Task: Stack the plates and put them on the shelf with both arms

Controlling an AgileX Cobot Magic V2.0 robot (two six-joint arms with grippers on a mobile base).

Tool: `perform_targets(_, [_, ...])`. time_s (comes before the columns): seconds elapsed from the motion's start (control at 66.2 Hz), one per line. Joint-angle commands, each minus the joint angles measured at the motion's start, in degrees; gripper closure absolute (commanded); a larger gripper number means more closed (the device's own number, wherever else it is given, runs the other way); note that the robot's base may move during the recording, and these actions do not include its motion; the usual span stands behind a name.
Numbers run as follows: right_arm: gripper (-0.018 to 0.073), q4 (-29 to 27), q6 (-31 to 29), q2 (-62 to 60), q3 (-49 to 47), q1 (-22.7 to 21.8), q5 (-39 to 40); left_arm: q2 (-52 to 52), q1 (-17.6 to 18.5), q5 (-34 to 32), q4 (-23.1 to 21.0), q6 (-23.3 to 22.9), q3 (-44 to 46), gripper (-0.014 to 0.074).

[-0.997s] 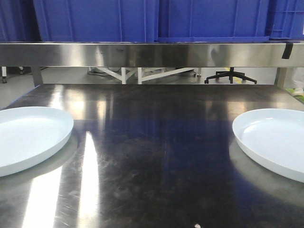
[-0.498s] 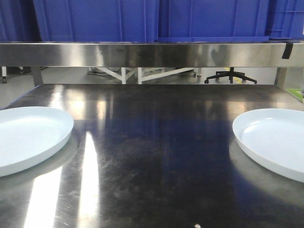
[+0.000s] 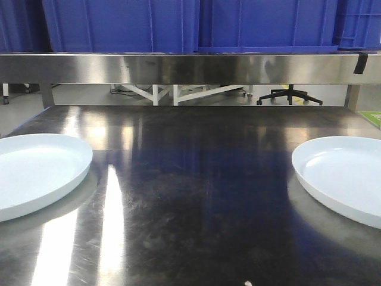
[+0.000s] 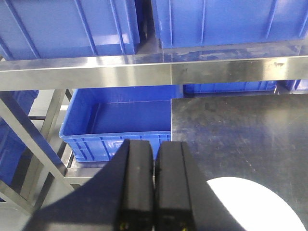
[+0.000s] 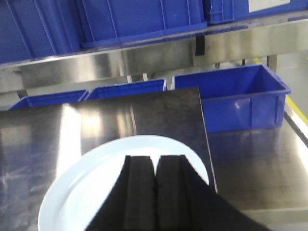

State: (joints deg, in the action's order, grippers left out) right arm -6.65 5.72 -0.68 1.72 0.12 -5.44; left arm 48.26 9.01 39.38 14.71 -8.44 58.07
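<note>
Pressed together with no gap between the fingers, the left end effector [image 4: 154, 149] hangs over the left edge of the worktop [image 4: 240, 125], pointing toward the back. The right end effector [image 5: 154, 161] is likewise closed flat on nothing, and it hangs above the near part of the right plate [image 5: 91, 187].

The left plate [image 4: 252, 207] lies on the worktop to the right of its end effector and a little nearer than the fingertips, so that arm would have to come inward from the edge to reach a rim. The right plate sits directly under its end effector, close to the worktop's right edge, spreading mostly to the left of the fingers. On that showing the right arm looks the better placed for a first grasp. Either way the fingers must spread before they can take a rim. Both plates are round, so no long axis matters and any stretch of rim should serve.

In the front view the two plates rest flat and well apart, one at each side edge, with bare steel between them. Stacking has not begun.

Beyond the back edge the shelf [image 3: 178, 67] runs across the worktop's width, above it. Blue crates [image 3: 119, 24] fill its whole visible length, so I cannot tell where a stack would fit.
</note>
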Motion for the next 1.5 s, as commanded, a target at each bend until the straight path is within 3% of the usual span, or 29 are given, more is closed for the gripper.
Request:
perform_targets(0.0, [0.0510, -0.07, -0.35, -1.04, -0.07, -0.22, 8.26, -0.18, 0.32, -4.54, 0.10, -0.24, 1.99, 0.0513])
perform_targets(0.136, [0.0510, -0.07, -0.35, -1.04, -1.72, -0.09, 10.40, -0.18, 0.32, -4.54, 0.10, -0.24, 1.99, 0.0513])
perform_targets(0.287, [0.0510, 0.24, -0.76, 1.55, -12.42, -0.09, -2.41, -0.18, 0.32, -4.42, 0.10, -0.24, 1.99, 0.0513])
perform_targets(0.514, [0.0510, 6.16, -7.20, 22.81, -32.37, -0.12, -17.15, -0.18, 0.32, -4.30, -0.04, -0.24, 1.99, 0.0513])
perform_targets(0.74, [0.0510, 5.63, -7.24, 42.12, -44.64, -0.12, -19.22, -0.18, 0.32, -4.30, -2.43, -0.24, 1.99, 0.0513])
perform_targets(1.118, [0.0510, 2.47, -7.24, 45.22, -46.70, -0.12, -13.62, -0.18, 0.32, -3.02, -2.55, -0.24, 1.99, 0.0513])
perform_targets(1.344, [0.0505, 1.19, -7.24, 45.73, -46.70, -0.12, -16.71, -0.18, 0.32, -3.02, -2.80, -0.24, 1.99, 0.0513])
perform_targets(1.42, [0.0444, 1.19, -7.24, 46.23, -46.70, -0.12, -19.16, -0.18, 0.32, -3.02, -3.99, -0.24, 1.99, 0.0513])
perform_targets(1.48, [0.0304, 1.19, -7.24, 46.53, -46.70, -0.12, -20.73, -0.18, 0.32, -3.02, -5.08, -0.24, 1.99, 0.0510])
